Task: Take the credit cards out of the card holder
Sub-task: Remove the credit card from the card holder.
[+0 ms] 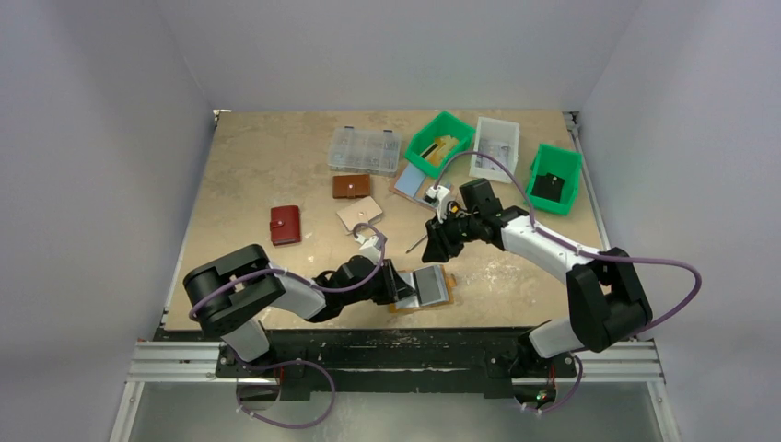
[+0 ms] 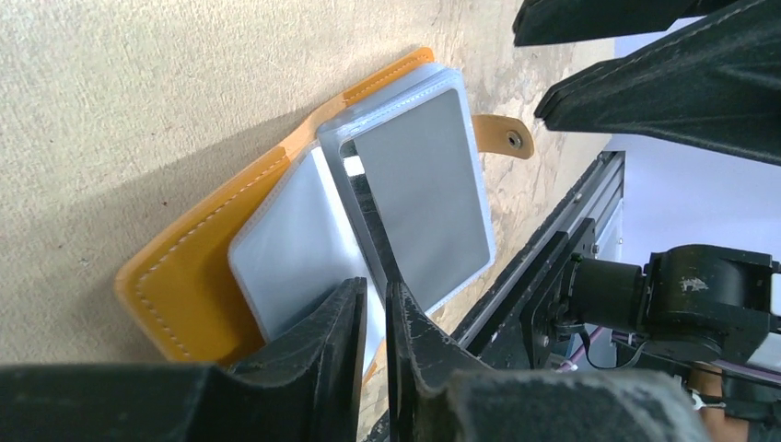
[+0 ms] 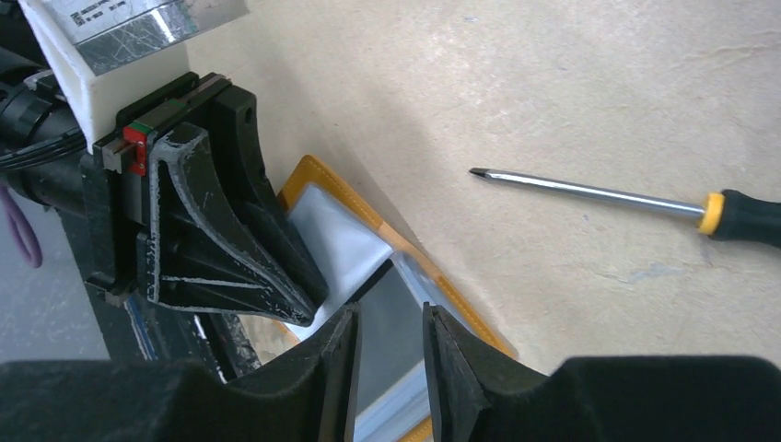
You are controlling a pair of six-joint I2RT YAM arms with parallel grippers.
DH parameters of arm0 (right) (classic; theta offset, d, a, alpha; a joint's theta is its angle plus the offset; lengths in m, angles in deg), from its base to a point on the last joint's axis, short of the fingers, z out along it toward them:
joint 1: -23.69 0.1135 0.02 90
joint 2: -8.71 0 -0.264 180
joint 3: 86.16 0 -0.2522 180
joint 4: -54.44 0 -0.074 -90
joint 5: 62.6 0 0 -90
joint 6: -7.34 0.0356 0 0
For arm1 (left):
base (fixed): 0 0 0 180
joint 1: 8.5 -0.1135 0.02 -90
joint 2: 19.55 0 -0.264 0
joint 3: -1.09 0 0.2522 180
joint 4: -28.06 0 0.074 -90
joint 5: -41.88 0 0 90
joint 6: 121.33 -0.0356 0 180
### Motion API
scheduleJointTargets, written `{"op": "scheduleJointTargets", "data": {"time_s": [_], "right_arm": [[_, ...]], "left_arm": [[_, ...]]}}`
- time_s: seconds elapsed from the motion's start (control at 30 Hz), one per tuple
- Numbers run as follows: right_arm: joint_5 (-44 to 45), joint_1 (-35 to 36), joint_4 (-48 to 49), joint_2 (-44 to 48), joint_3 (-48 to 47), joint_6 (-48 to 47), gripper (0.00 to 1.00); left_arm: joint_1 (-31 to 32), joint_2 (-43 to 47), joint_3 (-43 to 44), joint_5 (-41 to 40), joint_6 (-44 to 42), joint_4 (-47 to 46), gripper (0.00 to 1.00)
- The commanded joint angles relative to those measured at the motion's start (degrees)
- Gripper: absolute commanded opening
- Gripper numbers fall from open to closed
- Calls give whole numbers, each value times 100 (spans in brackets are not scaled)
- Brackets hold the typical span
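The mustard card holder (image 1: 433,285) lies open near the table's front edge, its snap tab (image 2: 505,136) pointing right. A grey credit card (image 2: 424,198) sits in the clear sleeve of one half; the other half shows a pale sleeve (image 2: 290,244). My left gripper (image 2: 376,299) rests low over the edge of that pale sleeve, its jaws a narrow slit apart with nothing pinched between them. My right gripper (image 3: 390,307) hovers open behind the grey card (image 3: 394,354), close to the left fingers (image 3: 230,230). In the top view the left gripper (image 1: 402,285) is at the holder and the right gripper just behind it.
A screwdriver (image 3: 626,198) lies on the table just beyond the holder. Farther back are a red wallet (image 1: 285,225), a brown wallet (image 1: 351,186), a clear organiser box (image 1: 365,150), two green bins (image 1: 439,143) (image 1: 554,178) and a white bin (image 1: 495,147).
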Motion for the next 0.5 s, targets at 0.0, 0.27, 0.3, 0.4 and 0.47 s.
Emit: {"op": "scheduleJointTargets", "data": {"time_s": [0.0, 0.27, 0.3, 0.4, 0.47], "right_arm": [[254, -72, -17, 14, -255, -51, 39], [-283, -146, -410, -489, -595, 116, 43], [-341, -147, -477, -565, -628, 116, 43], [-343, -146, -588, -726, -699, 149, 44], [-225, -146, -664, -757, -727, 164, 45]], "left_arm": [[26, -169, 126, 81, 128, -422, 19], [25, -88, -29, -147, 258, -507, 22], [21, -88, -47, -155, 267, -538, 23], [17, -88, -100, -181, 299, -647, 24], [21, -88, -126, -224, 321, -662, 26]]}}
